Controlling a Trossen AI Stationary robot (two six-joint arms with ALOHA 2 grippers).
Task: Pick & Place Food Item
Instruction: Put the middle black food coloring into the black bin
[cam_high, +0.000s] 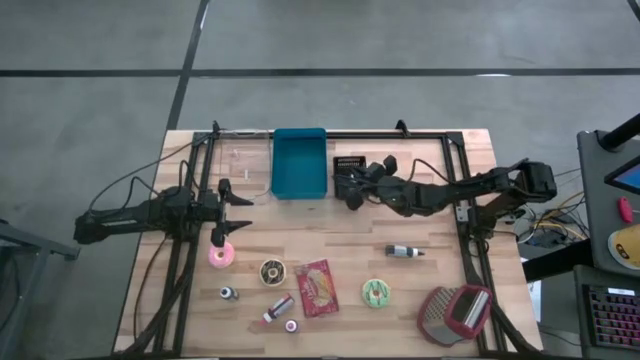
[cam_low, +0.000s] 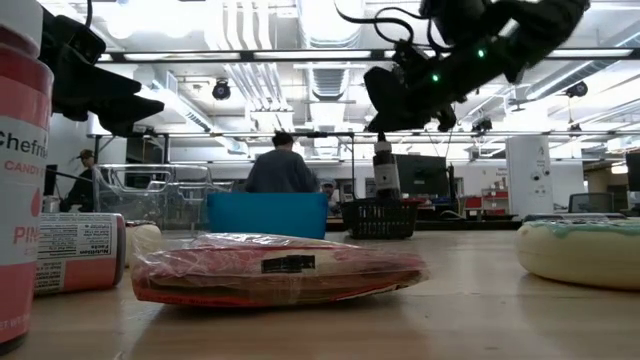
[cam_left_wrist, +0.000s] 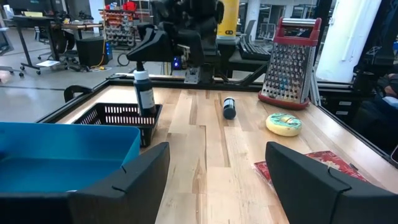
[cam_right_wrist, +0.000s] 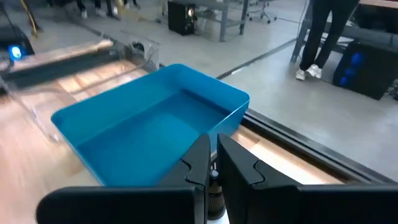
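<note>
A small dark bottle (cam_left_wrist: 145, 94) with a white neck hangs upright below my right gripper (cam_right_wrist: 213, 167), which is shut on its top. The bottle is over the black basket (cam_high: 349, 170) at the far middle of the table, its base about level with the basket's rim (cam_low: 380, 204). A blue bin (cam_high: 299, 162) stands just left of the basket. My left gripper (cam_left_wrist: 217, 180) waits open at the table's left side, with nothing between its fingers. My right gripper pinches the bottle's top (cam_right_wrist: 214, 182) between its two fingers. The fingers reach in from the table's right side, slanting slightly down. The bottle hangs upright below them (cam_low: 384, 170), lifted clear of the table.
On the near half of the table lie a pink donut (cam_high: 220, 255), a dark donut (cam_high: 272, 271), a red packet (cam_high: 318, 287), a green donut (cam_high: 376, 293), a red grater (cam_high: 455, 312), a lying bottle (cam_high: 404, 251) and small jars (cam_high: 229, 293). People stand in the room beyond the table.
</note>
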